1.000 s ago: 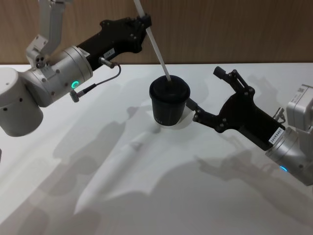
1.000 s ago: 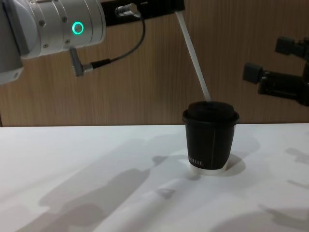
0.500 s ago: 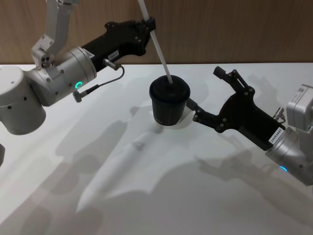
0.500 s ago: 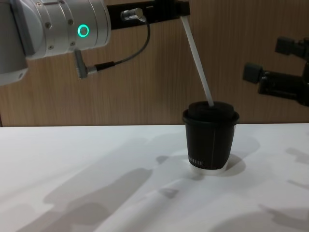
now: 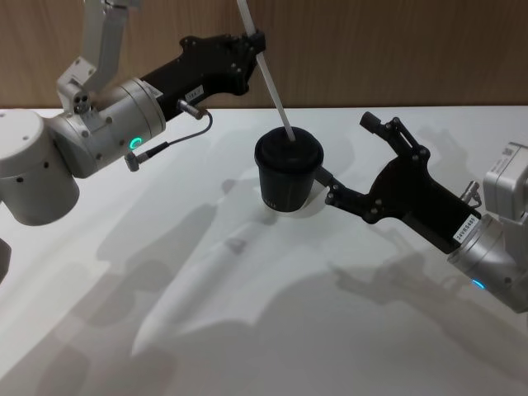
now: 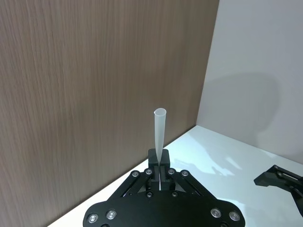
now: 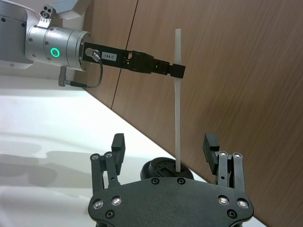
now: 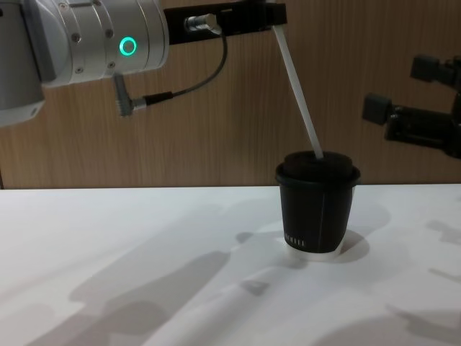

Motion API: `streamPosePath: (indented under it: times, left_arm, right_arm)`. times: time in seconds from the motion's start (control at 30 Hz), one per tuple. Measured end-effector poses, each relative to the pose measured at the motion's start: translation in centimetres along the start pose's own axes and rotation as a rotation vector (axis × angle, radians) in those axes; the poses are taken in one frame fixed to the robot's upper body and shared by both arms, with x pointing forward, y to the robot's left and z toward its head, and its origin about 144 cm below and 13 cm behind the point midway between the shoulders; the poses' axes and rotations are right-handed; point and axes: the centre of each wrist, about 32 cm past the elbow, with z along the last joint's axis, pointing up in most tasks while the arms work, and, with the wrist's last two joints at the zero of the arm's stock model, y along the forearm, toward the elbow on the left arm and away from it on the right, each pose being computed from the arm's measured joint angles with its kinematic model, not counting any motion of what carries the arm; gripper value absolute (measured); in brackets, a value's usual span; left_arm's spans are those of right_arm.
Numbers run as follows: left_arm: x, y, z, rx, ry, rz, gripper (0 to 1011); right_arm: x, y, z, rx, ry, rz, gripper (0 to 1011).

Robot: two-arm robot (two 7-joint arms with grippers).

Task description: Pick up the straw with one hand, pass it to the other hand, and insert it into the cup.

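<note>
Head view: the left tool [image 5: 254, 40] clamps the straw [image 5: 272, 82] high up, its lower end resting in the lid of the cup [image 5: 286, 172] on the white bench [image 5: 247, 330]. The right tool [image 5: 351, 161] waits just beside the cup, jaws spread and holding nothing.

Chest view: the straw [image 8: 299, 90] slants down from the left tool [image 8: 272, 13] into the cup [image 8: 317, 202].

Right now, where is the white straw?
In the head view the straw slants down from the left pincer near the wooden wall, its lower end at the lid of the black cup mid-table.
</note>
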Motion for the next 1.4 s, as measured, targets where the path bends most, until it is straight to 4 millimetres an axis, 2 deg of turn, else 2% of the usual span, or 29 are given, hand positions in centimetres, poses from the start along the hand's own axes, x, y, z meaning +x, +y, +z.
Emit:
streamPosePath:
  times: [1.4]
  left_arm:
    - [-0.03,0.58,0.39,-0.042,-0.001,0.003,17]
  right_arm:
    - [0.00,0.00,0.00,0.000,0.000,0.000,1001]
